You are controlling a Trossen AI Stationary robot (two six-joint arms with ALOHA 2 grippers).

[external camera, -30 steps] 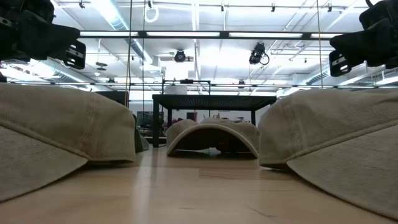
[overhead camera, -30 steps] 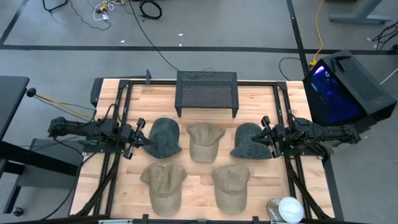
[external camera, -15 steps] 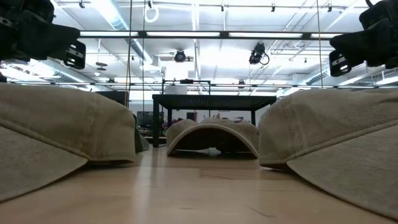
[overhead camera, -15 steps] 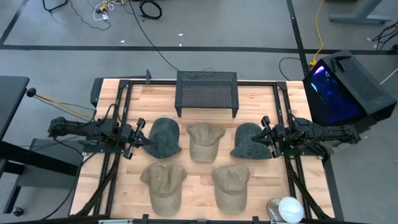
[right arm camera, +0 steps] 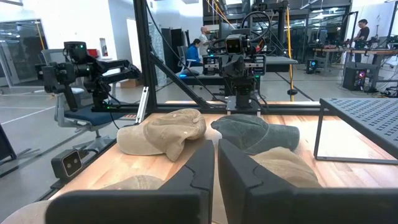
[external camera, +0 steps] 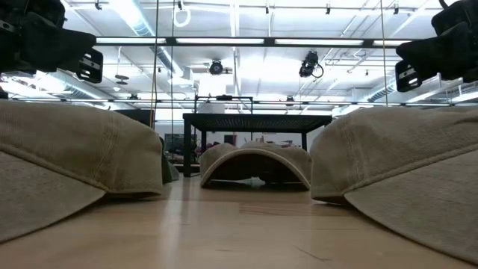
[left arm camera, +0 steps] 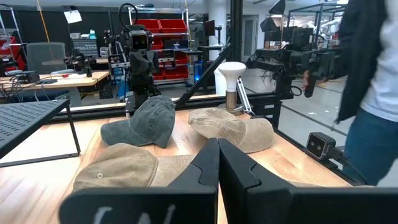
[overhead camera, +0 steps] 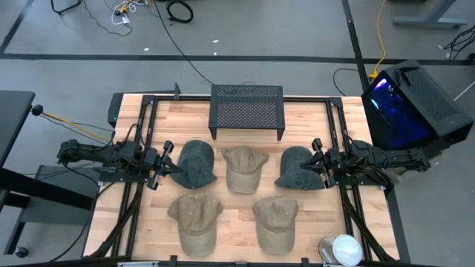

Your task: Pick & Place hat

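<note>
Five hats lie on the table (overhead camera: 237, 211) in two rows. Back row, seen from above: a grey hat (overhead camera: 197, 163) on the left, a tan hat (overhead camera: 243, 168) in the middle, a second grey hat (overhead camera: 298, 167) on the right. Front row: two more tan hats (overhead camera: 196, 219) (overhead camera: 276, 219), side by side and apart from each other. All rest crown up on the wood.

A black mesh rack (overhead camera: 247, 110) stands at the back edge of the table, behind the middle hat. A white round object (overhead camera: 344, 250) sits at the front right corner.

Left claw (overhead camera: 169, 167): positioned at the left side of the table, tips just beside the left grey hat. Its fingers (left arm camera: 208, 165) are pressed together and hold nothing. Contact with the hat cannot be confirmed.

Right claw (overhead camera: 315, 165): positioned at the right side, tips at the edge of the right grey hat. Its fingers (right arm camera: 205, 163) stand nearly together with a thin gap between them, nothing pinched. Contact with the hat cannot be confirmed.

From table height, the two front tan hats fill either side and the middle tan hat (external camera: 255, 164) shows between them, before the rack (external camera: 255, 119).

A person (left arm camera: 373, 93) stands beside the table in the left wrist view.
</note>
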